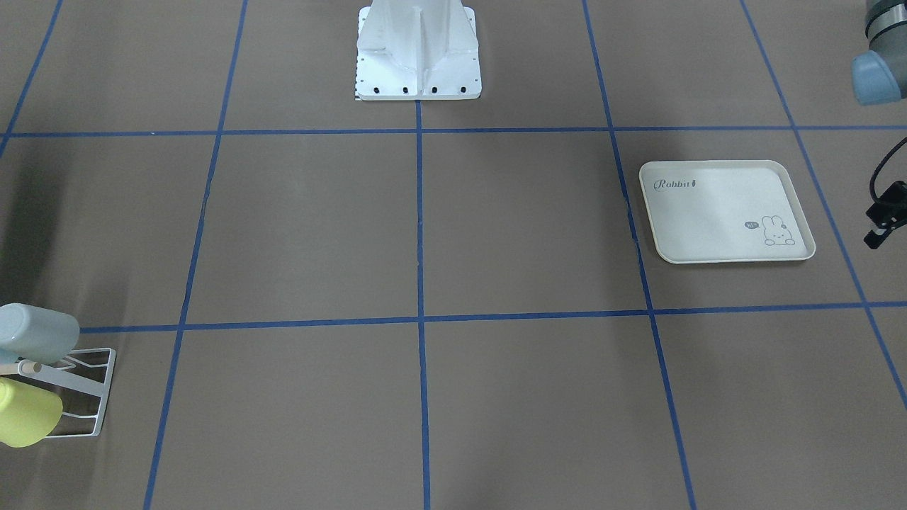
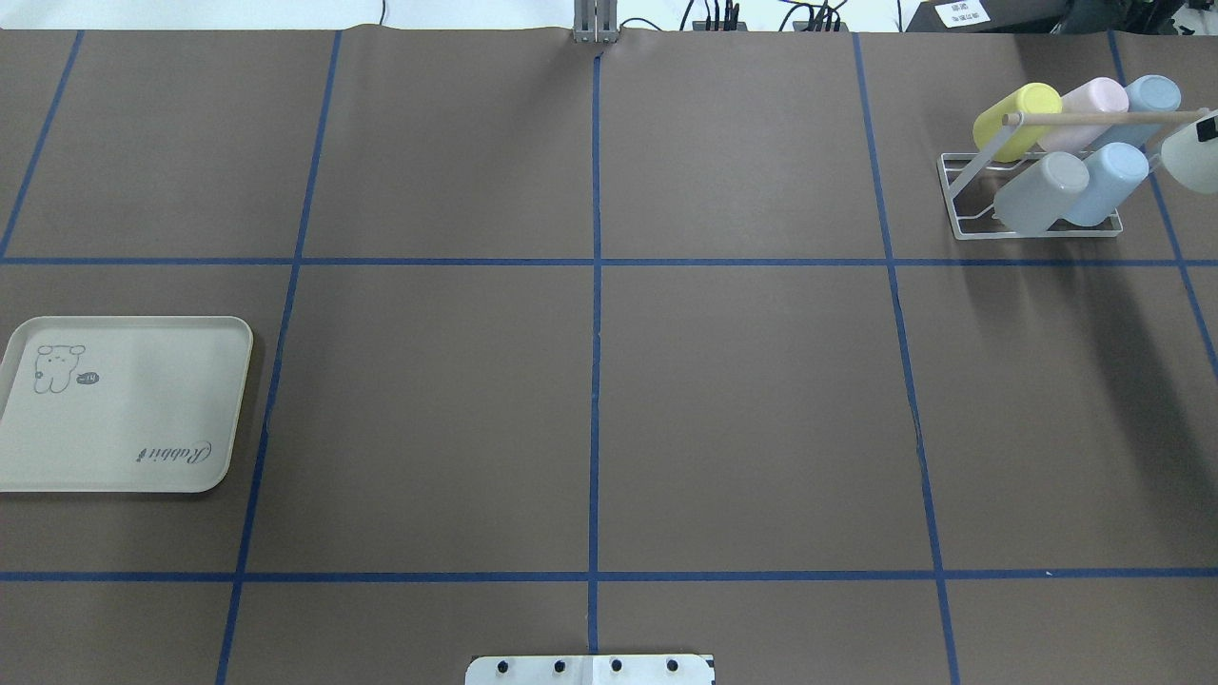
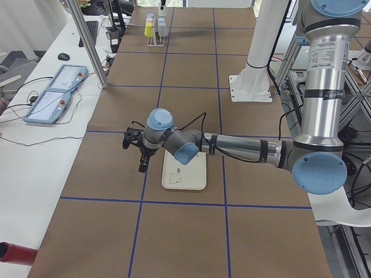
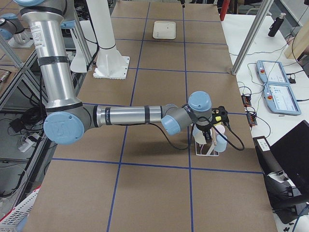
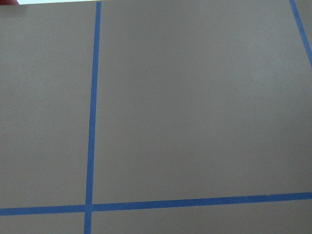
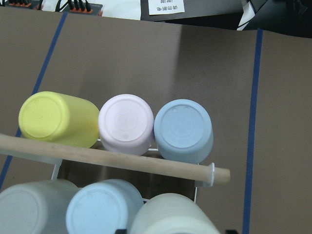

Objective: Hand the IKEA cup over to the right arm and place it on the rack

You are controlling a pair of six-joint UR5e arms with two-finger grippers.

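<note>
The IKEA cup [image 6: 170, 214] is a plain, matte, cream-white tumbler with no handle. It is tilted, with its round base turned up toward the right wrist camera. It lies directly between the fingertips of the right pincer [image 6: 178, 231]. Only two black slivers of them show at the lower edge of the wrist view, one close on each side of the cup. Whether they pinch it or merely flank it I cannot tell. The right arm [image 4: 125, 115] reaches out low across the desk [image 2: 742, 400].

Just ahead of that pincer stands the rack [image 2: 980, 235], white wire with a pale wooden rod [image 6: 122, 163] running across just beyond the cup. The cup is in line with the rack's nearer row, at its end. Close beside it is a light-blue cup [image 6: 102, 207], and a grey cup [image 6: 29, 204] is one further along. Whether the cream cup rests on a rod is hidden. Past the wooden rod from the pincer, the farther row holds a yellow cup [image 6: 56, 119], a pink cup [image 6: 126, 122] and a blue cup [image 6: 183, 129], all tilted bottom-up alike.

The left pincer [image 3: 142, 164] hangs well apart from all this. It points down over bare desk just beside a cream rabbit-print tray [image 2: 143, 409]. Its wrist view shows only brown surface and blue tape lines [image 5: 92, 122], but its fingers stand wide open.
</note>
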